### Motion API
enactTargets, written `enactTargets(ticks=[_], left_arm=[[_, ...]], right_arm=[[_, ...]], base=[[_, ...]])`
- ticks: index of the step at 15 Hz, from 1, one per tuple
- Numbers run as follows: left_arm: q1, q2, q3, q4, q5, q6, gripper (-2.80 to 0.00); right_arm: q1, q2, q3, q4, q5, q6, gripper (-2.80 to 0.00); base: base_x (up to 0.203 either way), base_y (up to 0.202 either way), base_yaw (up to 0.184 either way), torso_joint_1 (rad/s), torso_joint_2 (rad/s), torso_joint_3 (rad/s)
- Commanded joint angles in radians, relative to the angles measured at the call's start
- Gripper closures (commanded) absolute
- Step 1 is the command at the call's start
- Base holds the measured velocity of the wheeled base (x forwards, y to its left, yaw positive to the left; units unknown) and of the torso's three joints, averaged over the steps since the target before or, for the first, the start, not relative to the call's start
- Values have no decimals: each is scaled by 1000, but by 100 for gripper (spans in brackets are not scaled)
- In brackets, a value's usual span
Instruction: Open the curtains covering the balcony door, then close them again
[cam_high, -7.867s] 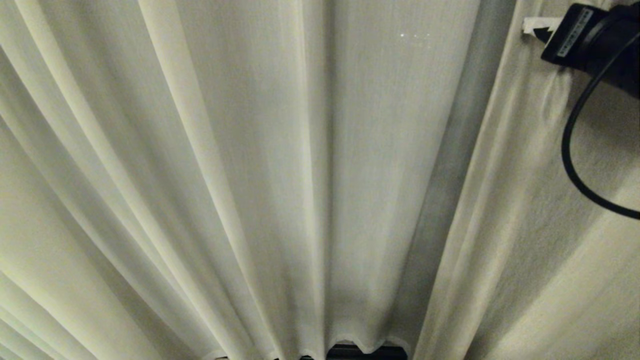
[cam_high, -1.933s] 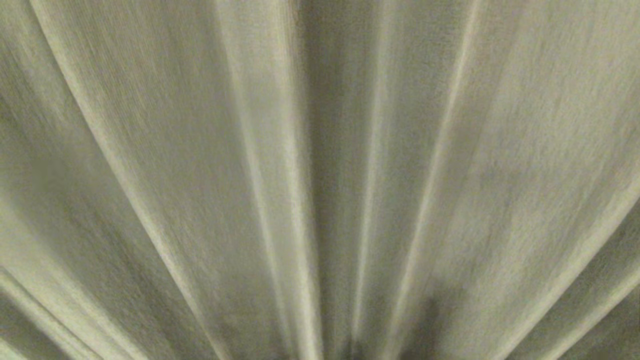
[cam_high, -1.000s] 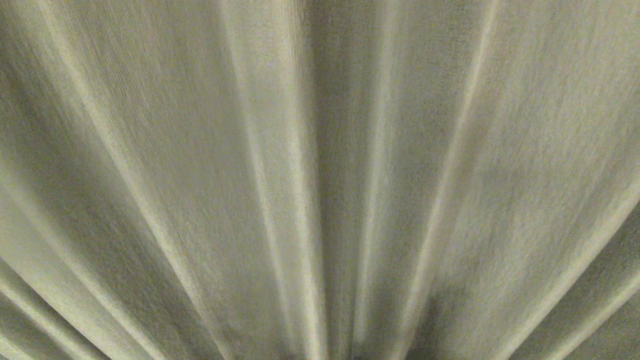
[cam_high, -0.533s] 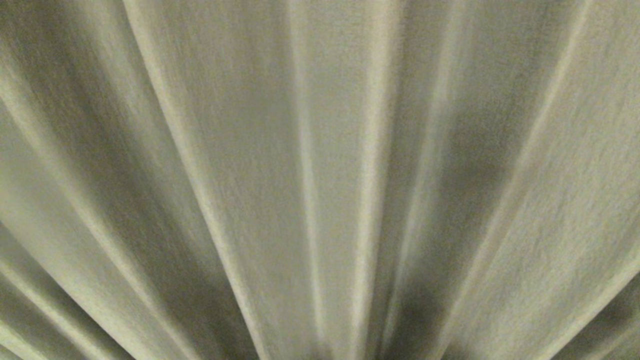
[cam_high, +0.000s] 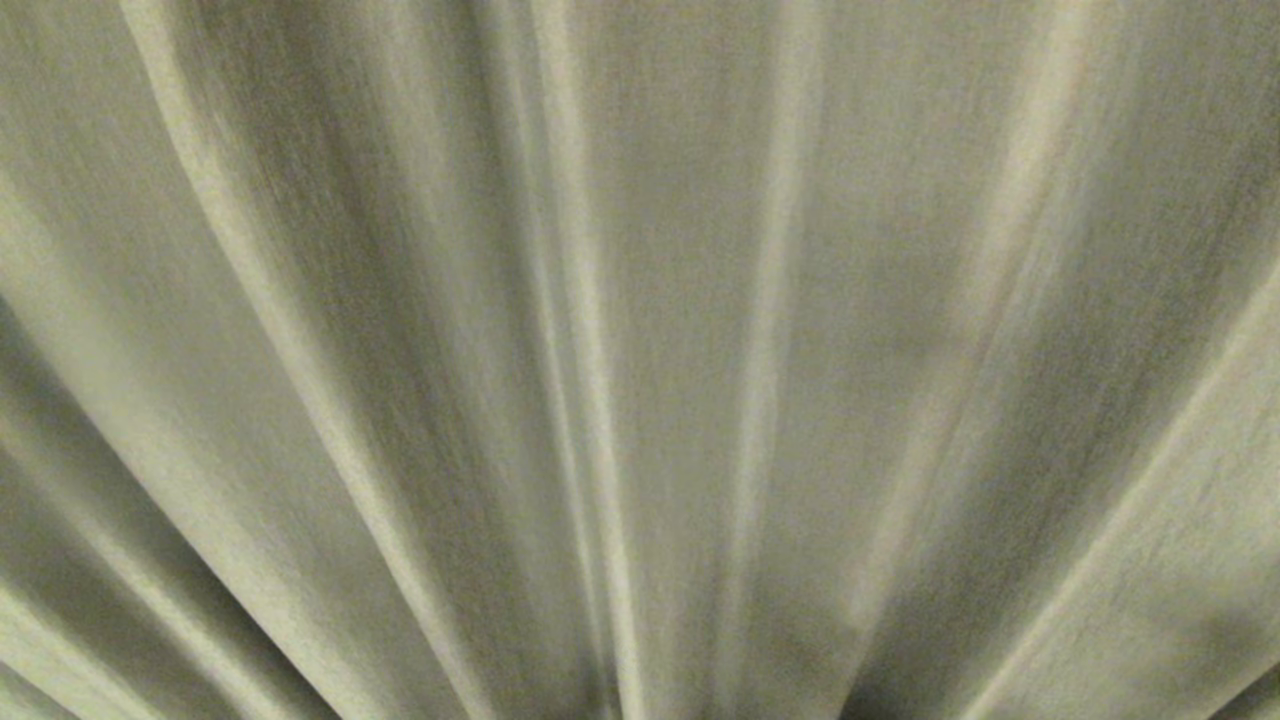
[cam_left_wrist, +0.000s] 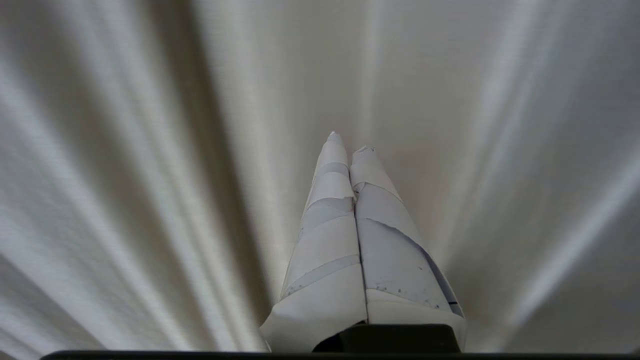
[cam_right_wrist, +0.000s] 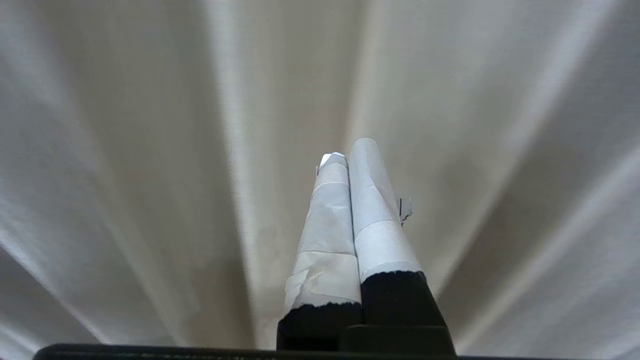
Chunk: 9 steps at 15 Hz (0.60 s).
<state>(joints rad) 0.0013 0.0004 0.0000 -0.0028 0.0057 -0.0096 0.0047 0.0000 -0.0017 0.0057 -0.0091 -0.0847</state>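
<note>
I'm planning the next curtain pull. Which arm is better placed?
Neither clearly: left gripper and right gripper both point at the curtains, jaws shut, holding nothing. No edge shows.

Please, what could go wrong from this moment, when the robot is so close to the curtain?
1. The curtains fill the whole head view, so the robot cannot see the door or floor; driving on might push into hidden things.
2. The left gripper and the right gripper are shut with nothing between the fingers, and they point at the fabric; a move forward would likely poke or snag the folds.
</note>
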Motion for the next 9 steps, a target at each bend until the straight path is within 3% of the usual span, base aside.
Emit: enactTargets(ticks=[1, 9], left_arm=[[0, 0, 0, 0, 0, 0, 0], [0, 0, 0, -3, 0, -1, 0]], right_arm=[[0, 0, 0, 0, 0, -1, 0], [0, 0, 0, 0, 0, -1, 0]], base=[[0, 192, 0, 2, -1, 6], [0, 188, 1, 1, 2, 3]])
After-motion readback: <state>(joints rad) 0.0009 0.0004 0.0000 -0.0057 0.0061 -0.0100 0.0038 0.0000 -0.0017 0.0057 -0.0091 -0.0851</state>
